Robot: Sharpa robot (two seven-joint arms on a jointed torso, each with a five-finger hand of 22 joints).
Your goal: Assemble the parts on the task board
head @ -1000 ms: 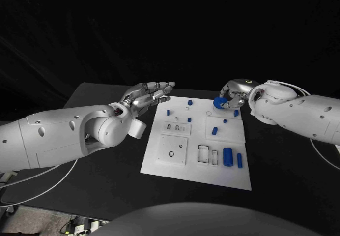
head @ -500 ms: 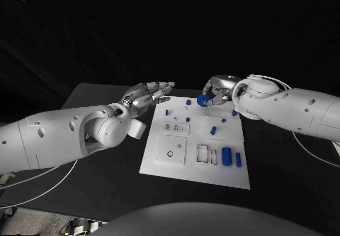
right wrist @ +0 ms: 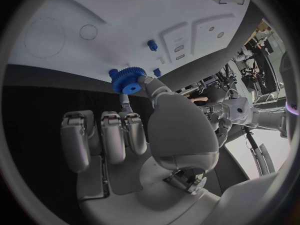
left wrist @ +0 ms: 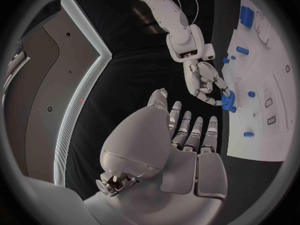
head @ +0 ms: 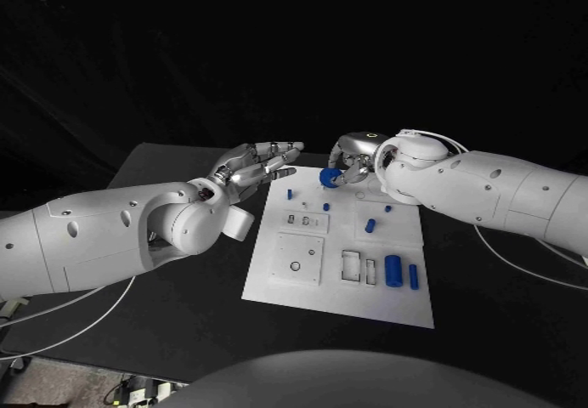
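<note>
Task board [head: 307,276]: white plate, centre of head view; bare recesses at its lower middle.
Left hand [head: 255,166]: fingers spread, holding nothing, at board's upper-left corner.
Right hand [head: 347,161]: pinches blue gear [head: 330,177] above board's top edge.
Step (judged): carrying gear to its seat; next needs lowering it squarely onto a peg.
Around: blue cylinder [head: 393,270] lower right; small blue pegs [head: 326,205] near top, possibly crowding the descent.
</note>
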